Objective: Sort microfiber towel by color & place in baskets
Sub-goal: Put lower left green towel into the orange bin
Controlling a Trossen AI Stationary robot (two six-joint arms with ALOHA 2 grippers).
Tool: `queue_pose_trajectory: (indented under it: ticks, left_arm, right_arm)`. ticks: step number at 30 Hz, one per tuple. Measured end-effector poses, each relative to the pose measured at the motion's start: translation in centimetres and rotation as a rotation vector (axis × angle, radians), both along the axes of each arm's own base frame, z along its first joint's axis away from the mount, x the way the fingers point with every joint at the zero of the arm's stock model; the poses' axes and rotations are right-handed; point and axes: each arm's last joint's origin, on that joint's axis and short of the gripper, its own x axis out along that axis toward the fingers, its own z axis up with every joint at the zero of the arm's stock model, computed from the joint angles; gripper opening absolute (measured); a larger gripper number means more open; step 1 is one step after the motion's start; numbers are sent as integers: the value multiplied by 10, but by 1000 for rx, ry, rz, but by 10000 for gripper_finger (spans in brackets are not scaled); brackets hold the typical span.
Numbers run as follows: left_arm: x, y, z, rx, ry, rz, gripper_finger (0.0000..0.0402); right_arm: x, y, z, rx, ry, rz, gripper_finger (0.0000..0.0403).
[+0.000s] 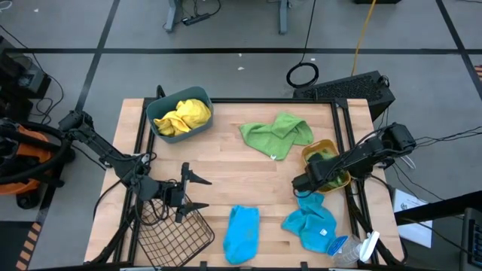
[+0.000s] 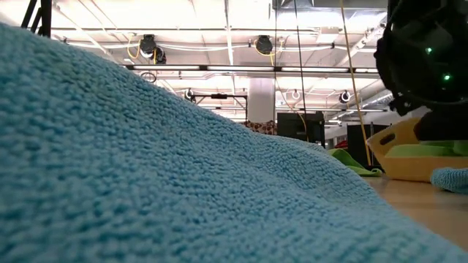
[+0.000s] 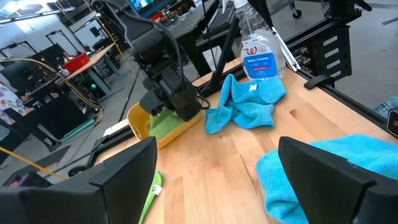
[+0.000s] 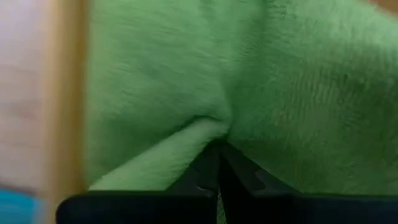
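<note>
Blue towel (image 1: pixel 242 233) lay at near edge of surface (image 1: pixel 226 162), unsorted. Left gripper (image 1: pixel 186 192) stood wide, empty, by mesh basket (image 1: pixel 172 237). Right gripper (image 1: pixel 305 182) was pinched on green towel (image 4: pixel 280 81) in orange tub (image 1: pixel 325 147); risk: cloth snags, drags out on retreat. Second green towel (image 1: pixel 277 134) lay loose beyond. Yellow towels (image 1: pixel 183 115) sat in teal bin (image 1: pixel 154 113), farthest.

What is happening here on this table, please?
The robot is sorting towels by color. The right gripper is shut on a green towel inside the orange-yellow tub. The left gripper waits open above the table, beside the wire basket. Yellow towels already lie in the teal bin. Another green towel and two blue towels lie loose on the table.
</note>
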Motion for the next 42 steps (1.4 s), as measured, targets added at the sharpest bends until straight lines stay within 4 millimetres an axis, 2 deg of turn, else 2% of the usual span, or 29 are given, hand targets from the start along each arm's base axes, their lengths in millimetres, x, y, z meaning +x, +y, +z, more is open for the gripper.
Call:
queue_pose_trajectory:
  ticks: [3,13,19,25,28,31,37,42]
  left_arm:
    - [0,0,0,0,0,0,341]
    - [0,0,0,3,4,0,341]
    - [0,0,-1,4,6,0,341]
    - [0,0,-2,14,20,0,341]
    - [0,0,-2,14,21,0,341]
    - [0,0,-2,14,21,0,341]
    - [0,0,-2,11,16,0,341]
    - [0,0,-2,11,16,0,341]
  right_arm:
    - [6,2,-3,22,-75,1,0]
    - [17,5,3,-3,-167,-36,0]
    - [34,8,19,-24,-274,-70,0]
    - [38,10,39,-30,-251,-62,0]
    - [40,8,47,-94,-262,-33,0]
    - [49,7,56,-167,-350,4,0]
    - [80,-10,64,-197,-556,84,3]
    - [101,-46,66,-187,-649,157,38]
